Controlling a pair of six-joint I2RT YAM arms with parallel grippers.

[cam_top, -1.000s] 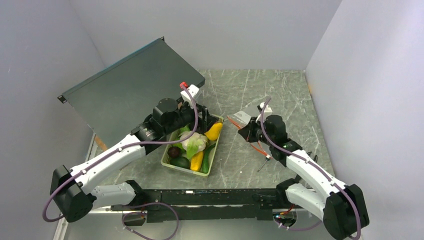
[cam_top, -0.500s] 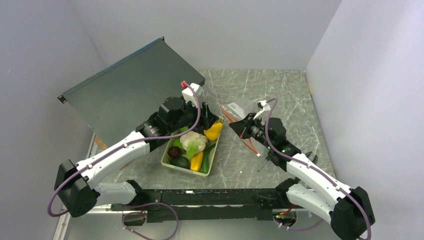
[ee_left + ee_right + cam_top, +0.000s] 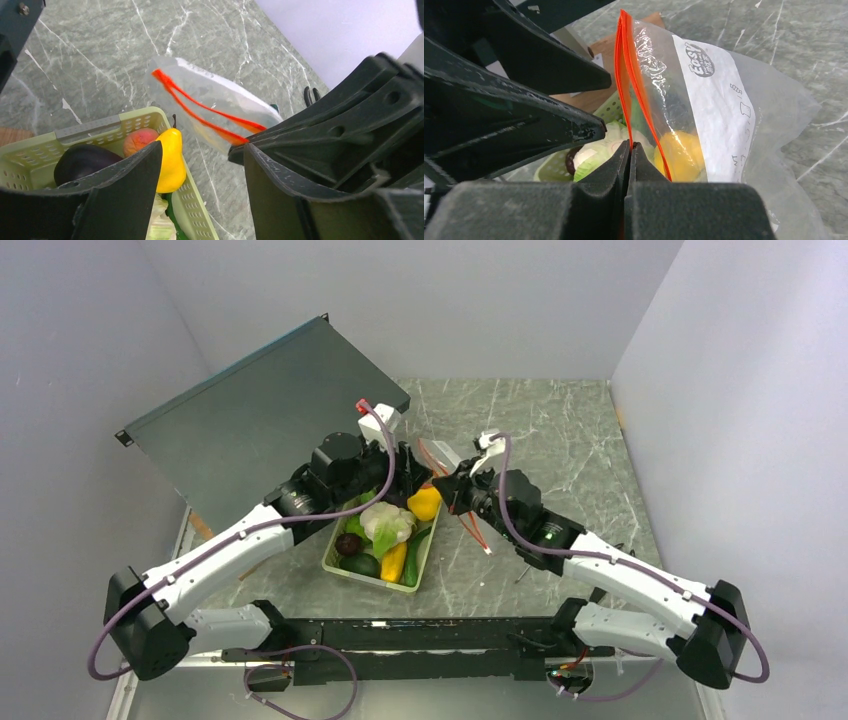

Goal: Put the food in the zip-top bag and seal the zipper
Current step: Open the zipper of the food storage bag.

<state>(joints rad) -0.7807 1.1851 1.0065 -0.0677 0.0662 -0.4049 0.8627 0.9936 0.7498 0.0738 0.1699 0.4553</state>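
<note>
- The right end effector [image 3: 630,146] is pinched fully closed on the zipper [image 3: 623,75] edge of the zip-top bag [image 3: 716,95]. It holds the pouch up off the bench [image 3: 560,430], just past the far right corner of the pale green tray [image 3: 372,582]. I judge this is meant to present the mouth to the other arm.
- In the left wrist view the two orange strips part into a narrow loop, so the bag is unsealed but barely open.
- The food [image 3: 385,530] lies in the tray: a yellow pear [image 3: 170,160], a purple piece [image 3: 82,160] and a peach one [image 3: 140,140]. The yellow seen through the film looks to be behind the bag, not inside it.
- The left end effector [image 3: 200,150] is spread wide and holds nothing. It hovers over the tray's far end, aimed at the bag's mouth.
- The left arm stretches forward along the tray's left side. The right arm reaches diagonally in toward the tray, forearm low.
</note>
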